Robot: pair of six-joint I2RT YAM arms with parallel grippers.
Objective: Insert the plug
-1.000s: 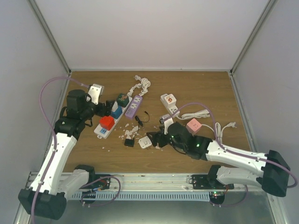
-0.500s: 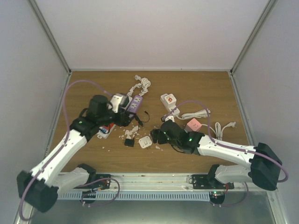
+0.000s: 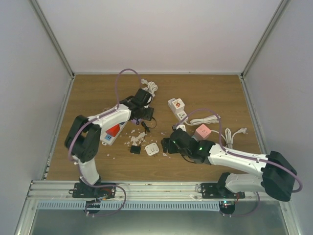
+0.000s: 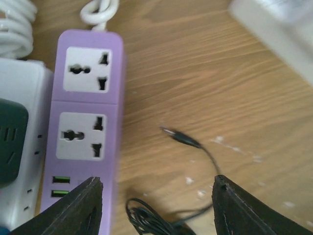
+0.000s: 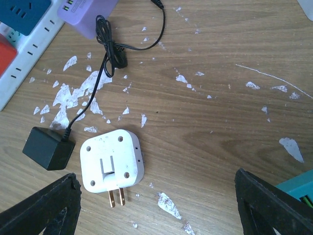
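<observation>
The white plug (image 5: 111,165) lies flat on the wooden table (image 5: 230,98), in the lower left part of the right wrist view. Its two prongs (image 5: 116,198) point to the bottom edge of the frame, so its long axis runs almost from top to bottom.

The right gripper (image 5: 156,191) has its jaws wide apart and holds nothing. The plug sits between them but nearer to the left finger. A black adapter (image 5: 48,147) lies just beside the plug on its left.

The left gripper (image 4: 156,193) is also apart and empty, above the purple power strip (image 4: 87,122), whose sockets are free.

You see in the top view that the right arm is clearly nearer to the plug. I think you must shift it a little to the left of the frame before you close.
</observation>
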